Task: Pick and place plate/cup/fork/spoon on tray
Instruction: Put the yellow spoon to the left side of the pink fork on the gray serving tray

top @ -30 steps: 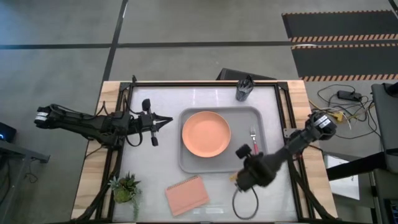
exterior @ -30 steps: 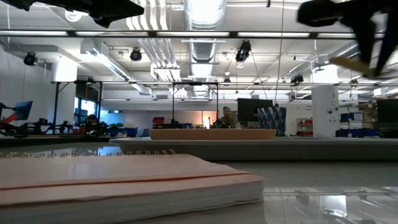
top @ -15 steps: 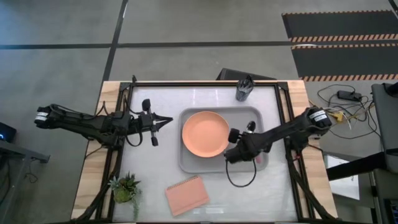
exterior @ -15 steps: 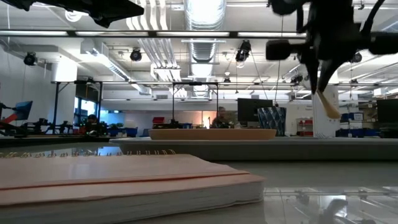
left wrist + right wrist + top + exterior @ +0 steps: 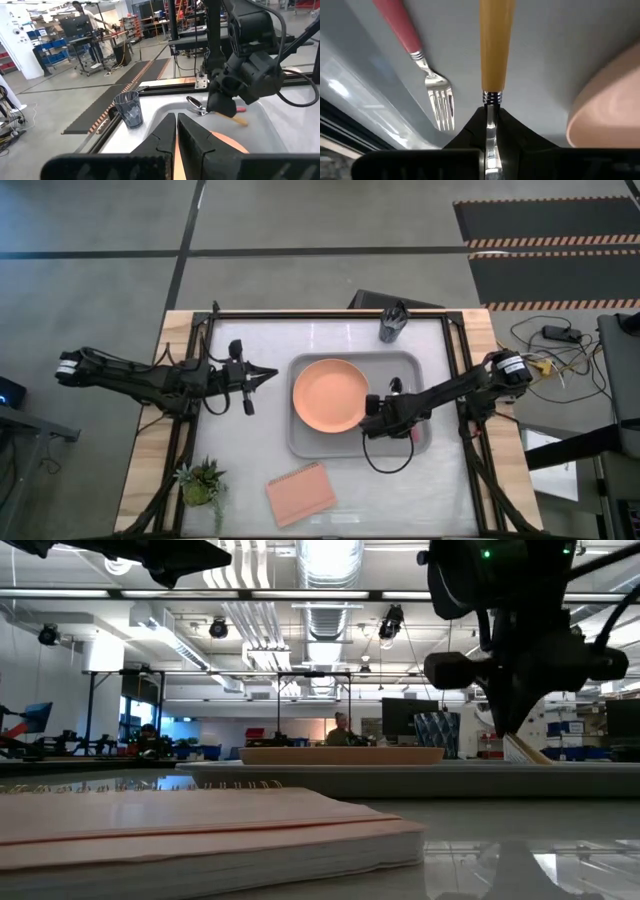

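The light-grey tray [image 5: 310, 442] holds the salmon-orange plate [image 5: 330, 395] on its left half. The fork [image 5: 439, 101], with a red-pink handle [image 5: 396, 24], lies flat on the tray floor at the right. My right gripper [image 5: 385, 412] is low over the tray between plate and fork, shut on the orange-handled spoon [image 5: 494, 45]. The dark cup [image 5: 392, 325] stands on the table beyond the tray's far edge. My left gripper [image 5: 270, 374] is shut and empty, level above the table left of the tray. My right gripper pinches the spoon's metal neck [image 5: 490, 111] between its two fingers, just where the orange handle starts. The fingers slant down from the table's right side. The silver bowl [image 5: 195, 104] sticks out one side, and the handle [image 5: 235, 119] slopes down toward the tray floor. I cannot tell whether it touches.
A salmon-pink spiral notebook [image 5: 300, 492] lies near the front edge and fills the low view's foreground [image 5: 200, 825]. A small potted plant [image 5: 203, 483] stands at the front left. A cable loop [image 5: 388, 463] hangs off my right arm past the tray's near rim.
My right gripper has carried the spoon from the table in front of the tray's near right corner toward the far edge and left, over the tray beside the fork. It has turned and come down, so the handle end is now about level with the tray's rim.
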`<state>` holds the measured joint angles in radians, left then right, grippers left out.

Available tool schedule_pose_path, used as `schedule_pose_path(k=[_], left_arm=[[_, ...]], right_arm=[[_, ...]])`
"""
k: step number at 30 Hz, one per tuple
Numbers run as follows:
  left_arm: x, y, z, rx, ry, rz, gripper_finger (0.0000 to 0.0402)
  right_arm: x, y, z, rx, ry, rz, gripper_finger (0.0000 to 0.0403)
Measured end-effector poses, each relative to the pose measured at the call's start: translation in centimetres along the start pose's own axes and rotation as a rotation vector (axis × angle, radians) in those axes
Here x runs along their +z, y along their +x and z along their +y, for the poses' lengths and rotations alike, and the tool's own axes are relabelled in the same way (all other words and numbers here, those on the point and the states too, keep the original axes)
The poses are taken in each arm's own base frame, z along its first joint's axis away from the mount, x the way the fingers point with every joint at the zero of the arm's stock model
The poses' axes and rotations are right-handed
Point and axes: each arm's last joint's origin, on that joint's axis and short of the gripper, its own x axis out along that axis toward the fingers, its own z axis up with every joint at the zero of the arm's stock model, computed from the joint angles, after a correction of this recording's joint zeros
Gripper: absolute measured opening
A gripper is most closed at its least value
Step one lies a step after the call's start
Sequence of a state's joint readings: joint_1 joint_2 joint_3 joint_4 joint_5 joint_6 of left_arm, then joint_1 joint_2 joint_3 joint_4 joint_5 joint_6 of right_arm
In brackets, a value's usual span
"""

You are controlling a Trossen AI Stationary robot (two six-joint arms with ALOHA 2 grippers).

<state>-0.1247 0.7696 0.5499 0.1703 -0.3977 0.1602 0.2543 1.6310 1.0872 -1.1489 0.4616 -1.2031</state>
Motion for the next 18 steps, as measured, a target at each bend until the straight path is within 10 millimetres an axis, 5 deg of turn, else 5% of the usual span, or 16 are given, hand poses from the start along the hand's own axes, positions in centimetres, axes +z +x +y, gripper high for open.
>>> schedule_pose_path(k=[18], left_arm=[[-0.1, 0.2, -0.1, -0.001, 0.005, 0.008, 0.0000]], right_arm=[[0.9, 2.0, 0.4, -0.037, -0.048, -0.010, 0.0029]])
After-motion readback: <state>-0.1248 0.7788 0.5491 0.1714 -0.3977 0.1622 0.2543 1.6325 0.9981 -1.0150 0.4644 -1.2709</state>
